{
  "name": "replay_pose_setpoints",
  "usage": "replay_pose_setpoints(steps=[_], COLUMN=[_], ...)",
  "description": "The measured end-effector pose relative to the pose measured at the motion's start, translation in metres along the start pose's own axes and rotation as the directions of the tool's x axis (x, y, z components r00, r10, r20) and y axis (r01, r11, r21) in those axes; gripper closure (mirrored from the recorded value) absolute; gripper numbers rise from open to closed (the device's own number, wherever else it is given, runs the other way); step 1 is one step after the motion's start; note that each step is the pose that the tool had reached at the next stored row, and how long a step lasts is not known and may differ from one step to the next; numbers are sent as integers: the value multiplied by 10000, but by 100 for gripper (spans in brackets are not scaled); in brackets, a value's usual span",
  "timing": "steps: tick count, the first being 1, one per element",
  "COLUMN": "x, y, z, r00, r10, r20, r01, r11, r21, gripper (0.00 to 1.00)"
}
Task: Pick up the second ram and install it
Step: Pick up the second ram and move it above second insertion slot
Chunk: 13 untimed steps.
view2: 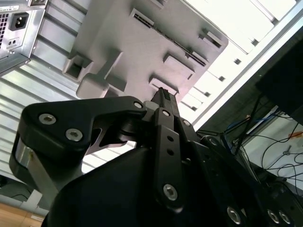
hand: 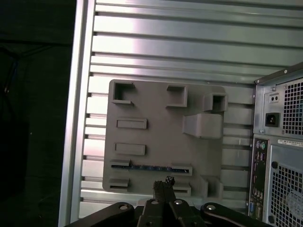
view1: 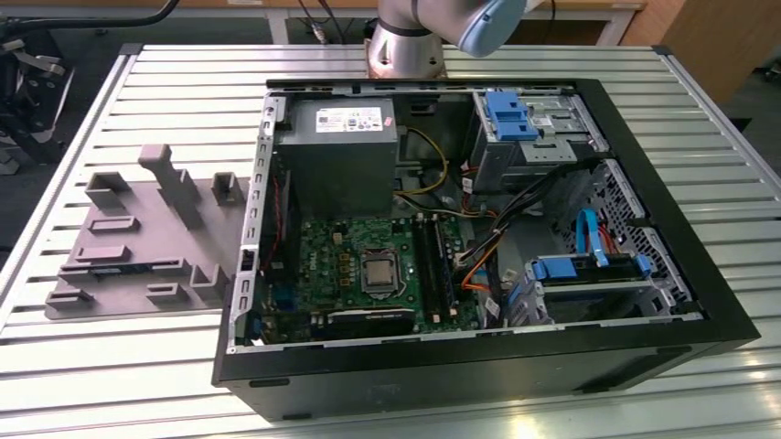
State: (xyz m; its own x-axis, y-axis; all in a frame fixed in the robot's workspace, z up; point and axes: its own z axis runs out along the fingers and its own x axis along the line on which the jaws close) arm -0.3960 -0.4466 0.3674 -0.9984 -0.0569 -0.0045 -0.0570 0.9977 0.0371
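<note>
The second ram [hand: 151,167] is a thin dark-blue stick standing on edge in a long slot of the grey holder tray [hand: 156,132]. In the exterior view it shows as a dark strip [view1: 123,268] low in the tray [view1: 134,229], at the exterior view's left of the open computer case [view1: 488,366]. My gripper [hand: 163,182] hangs high above the table near the tray's edge closest to the ram, and is not touching it. Its black fingers [view2: 163,94] are pressed together with nothing between them. The black memory slots [view1: 430,261] lie beside the processor socket on the green motherboard.
The case's rear panel with power socket [hand: 272,118] and fan grilles rises beside the tray. Inside the case are a grey power supply [view1: 336,155], blue drive brackets [view1: 507,114] and loose cables [view1: 488,247]. The arm's base [view1: 409,46] stands behind the case. The slatted table's edge [hand: 75,118] runs past the tray.
</note>
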Motion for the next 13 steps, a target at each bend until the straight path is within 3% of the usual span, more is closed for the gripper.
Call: replay_pose_setpoints(steps=[8, 13], x=[10, 18], y=[-4, -5], z=[1, 1], r00=[9990, 9952], r10=[-441, -979], r20=[-16, -36], r01=[441, 979], r11=[9990, 9952], r21=[-3, -6], gripper=[89, 89])
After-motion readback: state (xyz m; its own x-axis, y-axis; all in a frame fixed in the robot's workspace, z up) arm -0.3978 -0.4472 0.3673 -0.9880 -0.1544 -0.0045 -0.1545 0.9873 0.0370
